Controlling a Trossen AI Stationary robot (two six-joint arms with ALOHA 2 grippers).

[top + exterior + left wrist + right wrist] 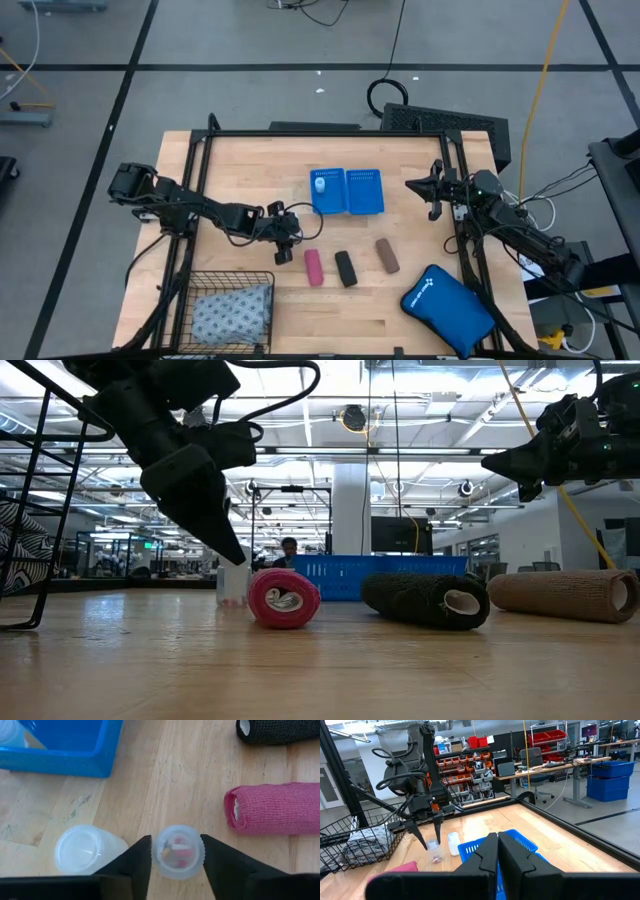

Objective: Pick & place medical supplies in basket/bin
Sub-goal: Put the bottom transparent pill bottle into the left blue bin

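My left gripper [176, 839] is open over the table's middle, pointing down. Its fingers stand on either side of the top of a tiny clear vial [178, 852], which is upright on the wood; I see no touch. A second vial [82, 850] stands beside it, and a third [319, 184] sits in the blue tray [347, 172]. The pink [314, 267], black [345, 268] and brown [387, 256] rolls lie on their sides nearby. The grey-blue dotted pack [232, 312] lies in the wire basket [230, 275]. My right gripper [412, 185] is shut and hangs above the table to the right of the tray.
The large blue zip pouch [447, 305] lies at the near right corner. The basket fills the near left corner. Bare wood stretches between the basket and the rolls. A black frame runs along the table's edges.
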